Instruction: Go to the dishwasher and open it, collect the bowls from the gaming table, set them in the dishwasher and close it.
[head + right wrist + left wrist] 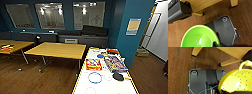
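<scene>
Nearest worktop: the gaming table (82, 86), white-topped with a yellow edge, ran from the bottom of the head view away toward the teal wall
Things on it: a white bowl with a blue rim (95, 77) sat near the close end; a black paddle-like thing lay to its right by the yellow edge; a small blue bowl (100, 56) sat further back; a faint pale ring at the very bottom edge was too blurred to name
Board-game boxes: a red and yellow box (93, 64) lay beside a larger multicoloured box (114, 63), both between the blue-rimmed bowl and the blue one
Left pincer: whether its fingers were apart or together could not be told; a yellow-green perforated bowl with a loop handle (238, 82) showed large in the left wrist view, over brown wooden floor (180, 72) and pale wooden legs (228, 62)
Right pincer: its state could not be told either; a bright green bowl (199, 37) with a glossy inside showed large in the right wrist view, over the same brown floor
Other worktops: two plain yellow-topped tables (58, 49) stood to the left of the gaming table
Background: a dark grey sofa (82, 37) stood under framed panels on the teal wall
</scene>
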You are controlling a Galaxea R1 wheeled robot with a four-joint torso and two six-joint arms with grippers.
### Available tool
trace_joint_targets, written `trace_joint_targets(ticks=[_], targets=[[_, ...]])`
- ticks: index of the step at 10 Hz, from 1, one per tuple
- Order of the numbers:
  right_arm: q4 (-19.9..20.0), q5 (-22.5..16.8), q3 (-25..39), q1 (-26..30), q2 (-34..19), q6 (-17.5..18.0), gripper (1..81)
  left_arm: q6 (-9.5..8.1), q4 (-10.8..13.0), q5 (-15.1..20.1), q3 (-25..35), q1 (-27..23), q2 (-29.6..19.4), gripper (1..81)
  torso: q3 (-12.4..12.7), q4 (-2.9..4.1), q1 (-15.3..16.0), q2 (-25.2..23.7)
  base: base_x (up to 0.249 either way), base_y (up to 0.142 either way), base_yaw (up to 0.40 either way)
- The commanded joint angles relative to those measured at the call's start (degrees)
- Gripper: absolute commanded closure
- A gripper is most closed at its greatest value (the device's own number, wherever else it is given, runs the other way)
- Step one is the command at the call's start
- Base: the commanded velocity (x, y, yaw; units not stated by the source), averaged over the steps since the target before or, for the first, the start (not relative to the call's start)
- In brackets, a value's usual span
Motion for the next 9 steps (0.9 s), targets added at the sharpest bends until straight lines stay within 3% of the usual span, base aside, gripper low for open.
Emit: trace_joint_targets(ticks=[1, 3, 9], targets=[[-3.6, -4.6, -5.4, -0.3, 2.5, 0.0, 81.1, 1.73, 1.7, -7.2, -6.1, 4.6, 3.8, 81.1, 0.0, 0.00, 0.0, 0.0, 0.000, 0.000, 0.000], [-3.6, -4.7, -7.6, -1.3, 4.8, 0.0, 81.1, 1.64, 1.6, -10.0, -11.3, 7.1, 6.6, 81.1, 0.0, 0.00, 0.0, 0.0, 0.000, 0.000, 0.000], [-4.2, -4.8, -9.7, -1.9, 7.2, 0.0, 81.1, 0.68, 0.6, -9.9, -25.0, 10.4, 16.0, 81.1, 0.1, 0.00, -0.1, -0.1, 0.000, 0.000, 0.000]])
